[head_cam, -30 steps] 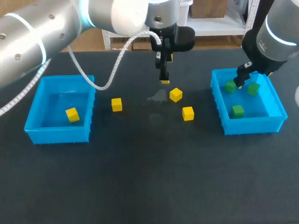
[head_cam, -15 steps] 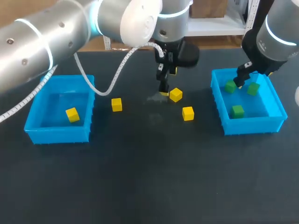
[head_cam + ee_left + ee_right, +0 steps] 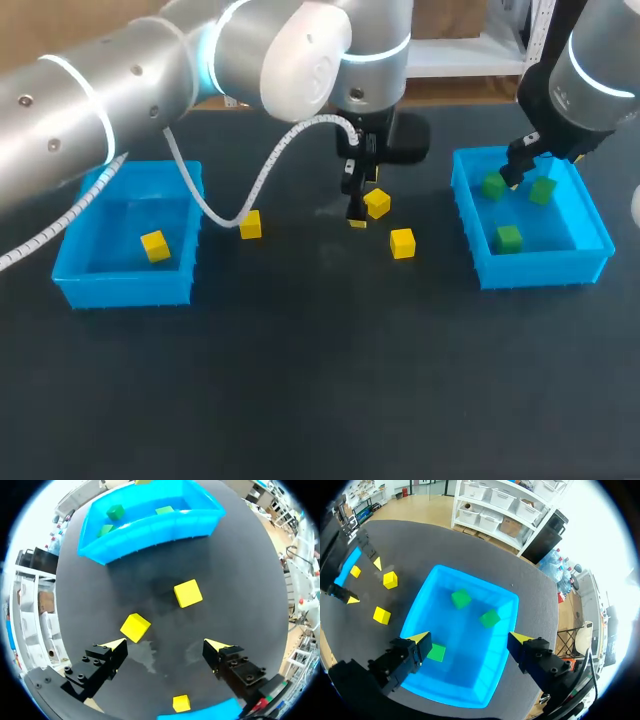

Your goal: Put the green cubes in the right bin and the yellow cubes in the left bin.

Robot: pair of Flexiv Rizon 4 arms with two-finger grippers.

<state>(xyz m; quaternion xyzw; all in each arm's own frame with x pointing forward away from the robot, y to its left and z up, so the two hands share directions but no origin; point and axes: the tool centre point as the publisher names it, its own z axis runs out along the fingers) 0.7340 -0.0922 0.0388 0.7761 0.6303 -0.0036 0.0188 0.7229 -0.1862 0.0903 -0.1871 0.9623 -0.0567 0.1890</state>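
My left gripper (image 3: 362,212) hangs open low over the table's middle, beside a tilted yellow cube (image 3: 377,203). In the left wrist view that cube (image 3: 135,627) lies just ahead of one open finger, touching neither. A second yellow cube (image 3: 402,243) lies close by, a third (image 3: 250,224) nearer the left bin (image 3: 70,235), and one more (image 3: 155,246) inside it. My right gripper (image 3: 470,638) is open and holds nothing above the right bin (image 3: 468,215), which contains three green cubes (image 3: 492,186) (image 3: 542,190) (image 3: 509,238).
Both blue bins have upright walls. The left arm's white cable (image 3: 262,178) loops down over the table between the left bin and the cubes. The dark tabletop (image 3: 320,380) stretches toward the front.
My left gripper has come forward and down, from behind the tilted yellow cube to right beside it. The right arm and all cubes have stayed where they were.
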